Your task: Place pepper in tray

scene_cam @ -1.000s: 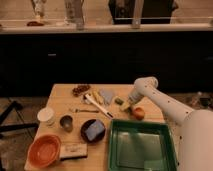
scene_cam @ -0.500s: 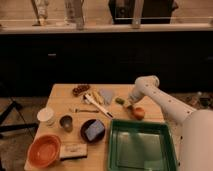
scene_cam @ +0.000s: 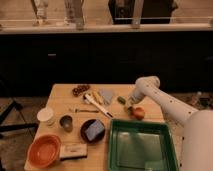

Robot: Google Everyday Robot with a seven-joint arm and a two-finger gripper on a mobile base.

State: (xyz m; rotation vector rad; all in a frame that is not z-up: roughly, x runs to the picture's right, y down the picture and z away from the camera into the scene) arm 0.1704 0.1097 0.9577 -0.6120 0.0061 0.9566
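Carrying everything, the pale wooden bench [scene_cam: 60, 97] runs beneath the gripper [scene_cam: 128, 105], which hangs low over its far right part at the end of the white robot arm [scene_cam: 165, 102]. The arm comes in from the right and bends down from a rounded joint above the gripper. Nearer the camera than the gripper and a little to its right lies the large rectangular green plastic tray [scene_cam: 116, 150] with a raised rim. Far to the gripper's left and nearest the camera sits the round orange bowl [scene_cam: 43, 150], well apart from it. Between that bowl and the gripper stands a round black bowl [scene_cam: 93, 131]. The round orange ball [scene_cam: 138, 113] rests just beside the gripper, on its near right side. The small slim green pepper [scene_cam: 121, 100] lies on the bench right at the gripper's left edge, outside the tray. The gripper is closed, with its tip down at the pepper. Whether the pepper is actually pinched cannot be told.
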